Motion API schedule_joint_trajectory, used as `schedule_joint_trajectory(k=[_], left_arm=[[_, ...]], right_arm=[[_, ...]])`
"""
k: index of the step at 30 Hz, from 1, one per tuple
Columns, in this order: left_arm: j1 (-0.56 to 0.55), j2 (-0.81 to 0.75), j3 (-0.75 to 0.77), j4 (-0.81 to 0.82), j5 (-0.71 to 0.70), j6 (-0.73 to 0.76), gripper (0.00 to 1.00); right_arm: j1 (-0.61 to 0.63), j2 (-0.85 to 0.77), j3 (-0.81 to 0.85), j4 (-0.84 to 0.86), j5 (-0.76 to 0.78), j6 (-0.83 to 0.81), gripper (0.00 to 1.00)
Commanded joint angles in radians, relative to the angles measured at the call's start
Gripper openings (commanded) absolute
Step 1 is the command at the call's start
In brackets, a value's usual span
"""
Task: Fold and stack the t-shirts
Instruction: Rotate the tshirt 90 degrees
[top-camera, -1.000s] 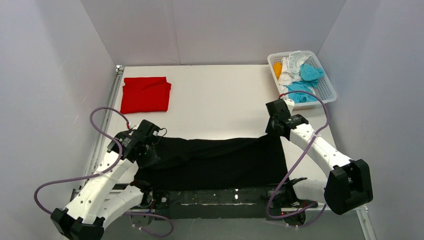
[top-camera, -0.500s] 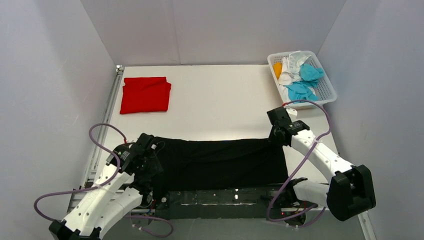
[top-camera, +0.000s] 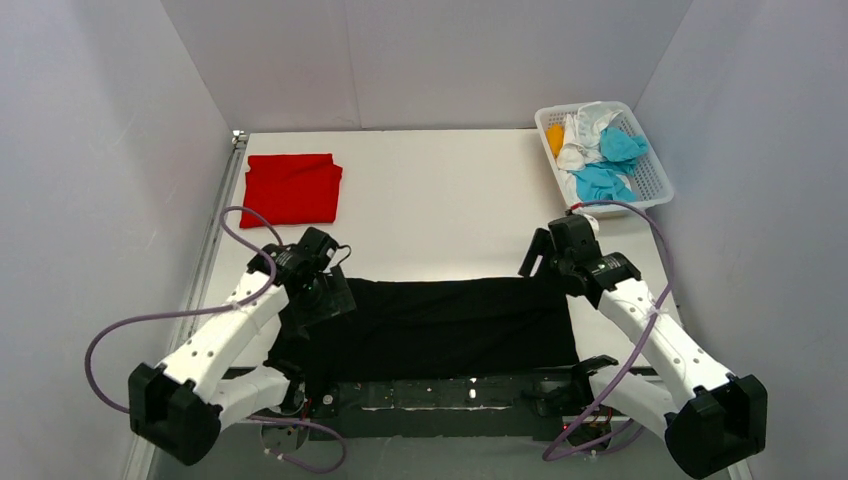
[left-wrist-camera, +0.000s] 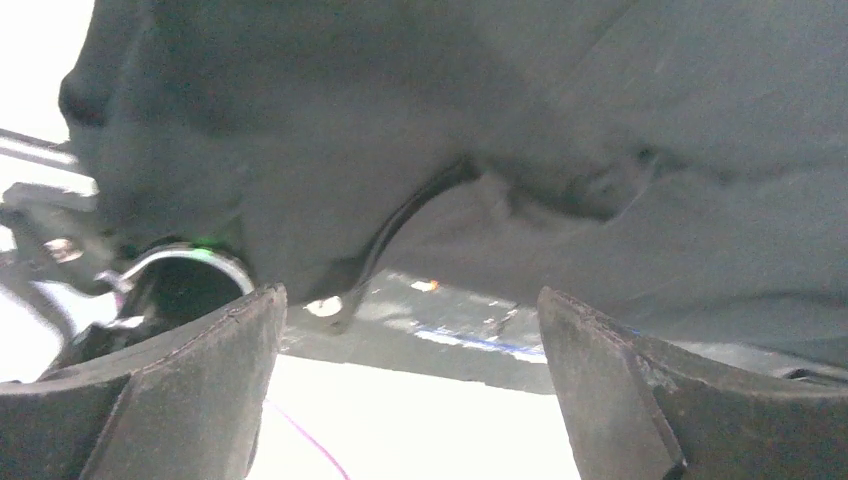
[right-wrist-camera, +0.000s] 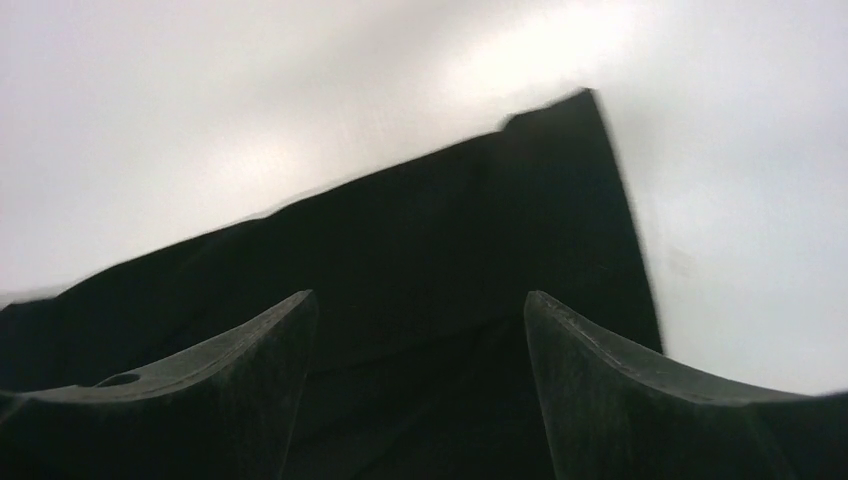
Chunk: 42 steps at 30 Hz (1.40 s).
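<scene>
Both arms have shifted only a little in the last second: the left gripper (left-wrist-camera: 408, 310) is still by the far-left corner of the black t-shirt (top-camera: 450, 320), and the right gripper (right-wrist-camera: 418, 305) is still by the far-right corner. Fingers on both are spread apart with nothing between them. That shirt lies as a wide flat band along the near edge of the table (top-camera: 440, 200). The red t-shirt (top-camera: 290, 188) sits folded far left, and the others are bunched in the basket (top-camera: 655, 185). The cloth looks light and floppy, so I reckon pinching mid-panel just makes it sag. Best hold is the two far corners, both arms together.
</scene>
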Motion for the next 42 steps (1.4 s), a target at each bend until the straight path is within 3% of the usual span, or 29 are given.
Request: schedule_joint_trajectory(k=[1,4,10,17,20,23,25,27,28,30,32,36,42], left_arm=[[0.155,0.197,-0.054,0.170,0.193,0.032,0.98],[0.249,0.348,-0.097,0.335,0.338,0.019,0.98],[0.265,0.619,-0.007,0.450,0.383,0.023,0.98],[0.260,0.968,0.288,0.546,0.401,-0.012,0.98],[0.240,1.179,0.557,0.542,0.424,0.002,0.98],[0.214,1.489,1.021,0.411,0.441,0.023,0.98],[0.185,1.677,1.442,0.327,0.444,0.018,0.98],[0.160,1.829,1.722,0.364,0.472,-0.023,0.98],[0.151,1.870,1.766,0.444,0.492,-0.065,0.98],[0.140,1.864,1.671,0.687,0.489,-0.165,0.98],[0.130,1.838,1.587,0.797,0.429,-0.190,0.98],[0.110,1.877,1.678,0.791,0.401,-0.106,0.98],[0.111,1.869,1.604,0.809,0.309,-0.083,0.98]], right_arm=[[0.013,0.083,0.028,0.258,-0.316,-0.109,0.85],[0.023,0.194,0.036,0.300,-0.351,-0.119,0.85],[0.027,0.367,0.036,0.334,-0.371,-0.125,0.83],[0.027,0.438,0.036,0.326,-0.391,-0.156,0.82],[0.027,0.459,0.024,0.336,-0.446,-0.161,0.82],[0.029,0.467,0.003,0.345,-0.511,-0.168,0.82],[0.044,0.468,-0.011,0.360,-0.563,-0.192,0.81],[0.079,0.470,-0.015,0.370,-0.618,-0.217,0.81],[0.106,0.476,-0.015,0.378,-0.651,-0.229,0.81],[0.162,0.498,0.005,0.382,-0.713,-0.251,0.81],[0.228,0.524,0.044,0.378,-0.750,-0.269,0.81],[0.364,0.609,0.139,0.416,-0.842,-0.308,0.81],[0.398,0.817,0.363,0.397,-0.957,-0.387,0.80]])
